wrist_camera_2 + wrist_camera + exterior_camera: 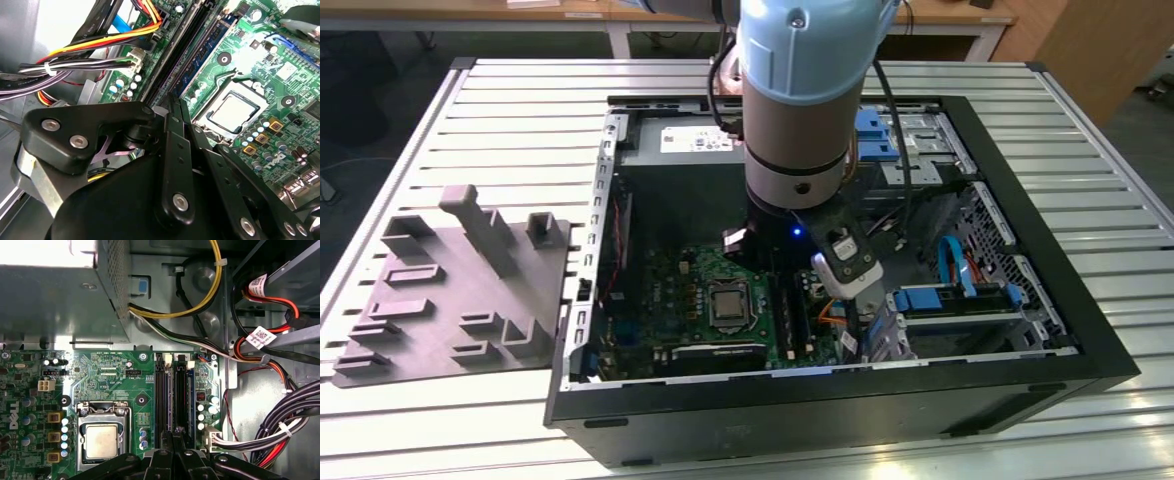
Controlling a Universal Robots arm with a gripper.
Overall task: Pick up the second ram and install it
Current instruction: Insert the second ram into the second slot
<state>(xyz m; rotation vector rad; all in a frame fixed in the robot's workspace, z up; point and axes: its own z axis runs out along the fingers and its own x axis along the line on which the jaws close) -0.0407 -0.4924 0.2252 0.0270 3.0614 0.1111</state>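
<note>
In both wrist views the gripper [176,434] [172,100] hangs over the memory slots. Its fingers are pressed together with no gap showing; whether they pinch anything I cannot tell. Just beside the tips, the second ram [190,400] stands on edge in a slot. Near it the processor [101,440] sits in its socket on the green motherboard [95,372], which bears white lettering. Farther off, cables carry white printed tags [260,336]. In the exterior view the grey tray [454,300] lies at nine o'clock of the computer case [854,400], and the power supply's pale label [698,140] at eleven.
</note>
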